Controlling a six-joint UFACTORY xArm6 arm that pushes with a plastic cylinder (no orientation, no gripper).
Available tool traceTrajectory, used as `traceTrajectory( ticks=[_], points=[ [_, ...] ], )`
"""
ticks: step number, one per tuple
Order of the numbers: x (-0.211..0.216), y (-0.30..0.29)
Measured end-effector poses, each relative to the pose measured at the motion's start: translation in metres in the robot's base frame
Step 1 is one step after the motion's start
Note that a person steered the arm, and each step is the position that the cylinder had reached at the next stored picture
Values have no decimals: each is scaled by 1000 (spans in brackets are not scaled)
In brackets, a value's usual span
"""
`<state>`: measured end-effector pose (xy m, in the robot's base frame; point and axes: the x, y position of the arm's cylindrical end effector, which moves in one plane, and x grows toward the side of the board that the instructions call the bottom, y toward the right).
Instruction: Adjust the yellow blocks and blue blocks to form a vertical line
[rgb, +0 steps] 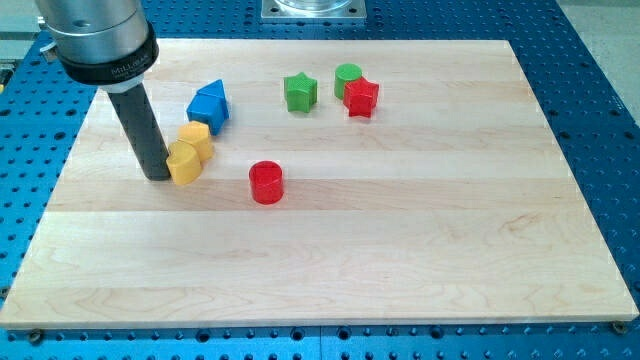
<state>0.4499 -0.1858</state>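
My tip (157, 176) rests on the board at the view's left, touching the left side of a yellow block (184, 163). A second yellow block (197, 137) sits just above and to the right of it, touching it. A blue block (209, 104), with a pointed top, lies just above the yellow pair; a second blue shape seems to sit right behind it. Together they form a short line leaning up and to the right.
A red cylinder (267, 182) stands right of the yellow blocks. A green star (300, 92), a green cylinder (348, 75) and a red star (361, 97) cluster near the view's top. The wooden board (400, 250) lies on a blue perforated table.
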Motion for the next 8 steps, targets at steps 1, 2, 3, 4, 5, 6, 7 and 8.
traceTrajectory(
  ticks=[1,2,3,4,5,6,7,8],
  points=[
    [21,-3],
    [29,1],
    [23,23],
    [23,28],
    [23,28],
    [30,34],
    [40,49],
    [40,49]
  ],
)
